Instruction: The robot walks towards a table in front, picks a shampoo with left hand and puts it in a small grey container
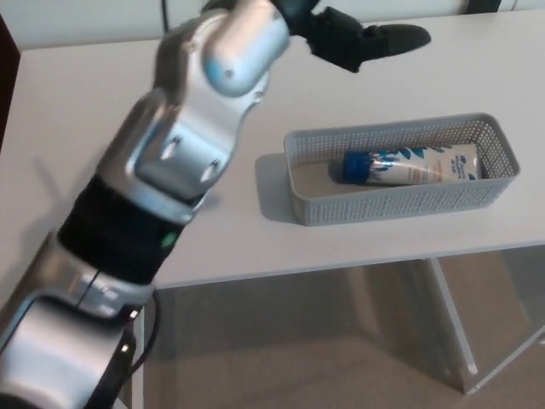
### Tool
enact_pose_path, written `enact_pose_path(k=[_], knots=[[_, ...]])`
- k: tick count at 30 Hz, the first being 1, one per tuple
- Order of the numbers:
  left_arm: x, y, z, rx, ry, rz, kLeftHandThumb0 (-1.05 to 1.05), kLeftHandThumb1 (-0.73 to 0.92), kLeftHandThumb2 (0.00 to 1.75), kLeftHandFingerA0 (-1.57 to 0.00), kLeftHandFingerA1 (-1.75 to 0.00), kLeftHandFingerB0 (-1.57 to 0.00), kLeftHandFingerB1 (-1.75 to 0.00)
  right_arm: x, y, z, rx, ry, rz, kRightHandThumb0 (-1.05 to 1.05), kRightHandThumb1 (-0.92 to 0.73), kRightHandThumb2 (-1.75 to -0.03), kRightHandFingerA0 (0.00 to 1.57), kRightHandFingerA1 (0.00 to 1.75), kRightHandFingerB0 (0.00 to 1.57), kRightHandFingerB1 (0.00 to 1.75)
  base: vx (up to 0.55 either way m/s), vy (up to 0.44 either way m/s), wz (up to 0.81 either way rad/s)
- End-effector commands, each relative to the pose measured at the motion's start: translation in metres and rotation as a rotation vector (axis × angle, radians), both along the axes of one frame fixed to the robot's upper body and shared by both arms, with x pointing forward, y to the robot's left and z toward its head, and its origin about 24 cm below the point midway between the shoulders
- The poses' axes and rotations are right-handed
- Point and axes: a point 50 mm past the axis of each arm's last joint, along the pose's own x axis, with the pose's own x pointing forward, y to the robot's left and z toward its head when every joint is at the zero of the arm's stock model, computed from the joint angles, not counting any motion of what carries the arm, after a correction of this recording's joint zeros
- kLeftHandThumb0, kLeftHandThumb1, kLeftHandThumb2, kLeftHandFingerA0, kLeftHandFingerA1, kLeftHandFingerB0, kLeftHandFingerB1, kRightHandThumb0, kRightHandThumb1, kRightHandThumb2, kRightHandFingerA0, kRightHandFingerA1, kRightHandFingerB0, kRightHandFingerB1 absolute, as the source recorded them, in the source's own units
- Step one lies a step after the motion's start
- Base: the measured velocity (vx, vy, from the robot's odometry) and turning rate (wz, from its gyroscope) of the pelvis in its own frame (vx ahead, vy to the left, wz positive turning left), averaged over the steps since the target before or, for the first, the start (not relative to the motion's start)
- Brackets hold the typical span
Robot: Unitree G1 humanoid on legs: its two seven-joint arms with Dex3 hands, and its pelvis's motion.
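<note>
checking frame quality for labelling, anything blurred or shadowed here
Head view: left arm smeared by motion blur, left hand slightly soft, grey basket and the shampoo inside it sharp; head view light is even, with a soft shadow on the table left of the basket.

shampoo tube [413, 165] | blue print on label | unreadable

Left robot hand [358, 37], partly beyond top edge

- My head camera looks steeply down, close over my silver left arm [187, 145].
- It faces the white flat tabletop [77, 119] spreading beneath and beyond my black left hand [358, 38].
</note>
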Motion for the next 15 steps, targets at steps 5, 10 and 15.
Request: enact_pose_path(k=[5, 10, 15], knots=[[-0.214, 0.116, -0.055, -0.476, 0.148, -0.415, -0.33, 0.19, 0.82, 0.0, -0.5, 0.0, -0.48, -0.022, -0.027, 0.009, -0.06, 0.064, 0.016, -0.22, -0.67, -0.59, 0.7, 0.49, 0.57, 0.42, 0.0, 0.0, 0.0], [-0.249, 0.134, -0.119, -0.533, 0.49, -0.441, -0.3, 0.15, 0.8, -0.06, -0.51, -0.06, -0.5, -0.022, -0.024, 0.006, -0.058, 0.083, 0.027, -0.28, -0.66, -0.59, 0.7, 0.49, 0.55, 0.41, 0.0, 0.0, 0.0], [-0.276, 0.163, -0.186, -0.318, 0.856, -0.299, -0.67, 0.43, 0.72, -0.27, -0.4, -0.22, -0.38, -0.016, -0.023, 0.007, -0.061, 0.087, 0.034, -0.27, -0.65, -0.59, 0.7, 0.49, 0.52, 0.41, 0.0, 0.0, 0.0]])
